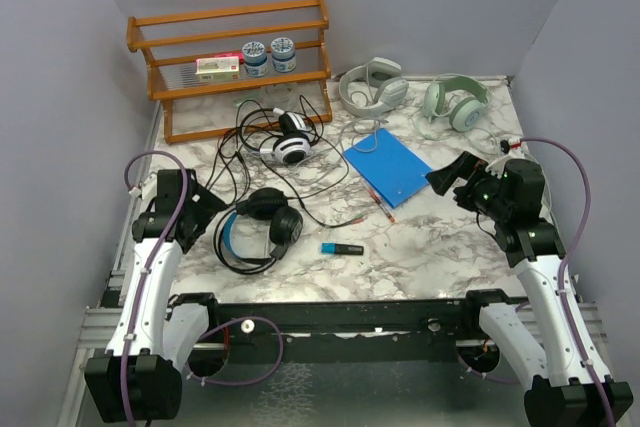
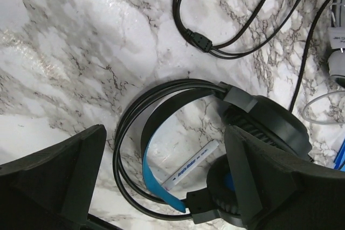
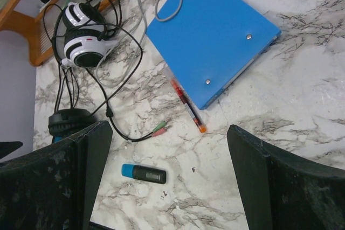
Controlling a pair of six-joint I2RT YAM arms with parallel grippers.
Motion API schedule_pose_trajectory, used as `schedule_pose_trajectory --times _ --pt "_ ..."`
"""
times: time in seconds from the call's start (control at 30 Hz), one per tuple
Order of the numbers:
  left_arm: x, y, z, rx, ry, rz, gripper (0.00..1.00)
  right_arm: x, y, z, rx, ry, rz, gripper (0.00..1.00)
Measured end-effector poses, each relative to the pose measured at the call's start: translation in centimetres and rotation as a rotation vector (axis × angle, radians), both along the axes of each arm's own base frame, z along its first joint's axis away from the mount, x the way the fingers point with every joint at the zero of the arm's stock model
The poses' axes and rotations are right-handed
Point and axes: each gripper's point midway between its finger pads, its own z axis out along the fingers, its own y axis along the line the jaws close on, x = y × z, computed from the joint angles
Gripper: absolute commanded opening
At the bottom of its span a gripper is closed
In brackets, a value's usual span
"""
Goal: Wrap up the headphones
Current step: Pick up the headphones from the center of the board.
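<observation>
My left gripper (image 2: 161,184) wide, empty, above black headphones (image 2: 269,125) left of blue folder (image 1: 388,167) | my right gripper (image 3: 167,179) wide, empty, just right of folder | white tag (image 2: 191,164) inside headband (image 2: 161,91): blue print too small to read

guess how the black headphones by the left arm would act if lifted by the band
The black headphones would probably hold shape, since the band is a firm arch. Bulky ear cups might swing. The thin cord lies in loose loops, so it would likely trail.
</observation>
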Motion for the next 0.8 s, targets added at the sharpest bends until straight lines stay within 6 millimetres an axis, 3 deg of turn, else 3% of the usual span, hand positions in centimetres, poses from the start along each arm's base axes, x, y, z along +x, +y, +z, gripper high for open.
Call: schedule_pose_trajectory --times 0.27,0.57,0.8 --pt "-1.4 -1.0 -1.9 -0.031 0.092 -0.031 0.95 0.0 -0.1 0.1 -0.001 -0.006 -0.003 1.00" --pt "-3.0 -4.5 -5.0 -0.011 0.196 -0.123 0.91 0.0 -0.1 0.1 -0.002 -0.006 -0.003 1.00" --pt "-3.3 -4.4 -6.3 0.043 0.238 -0.094 0.87 0.0 -0.1 0.1 -0.003 -0.004 -0.001 1.00"
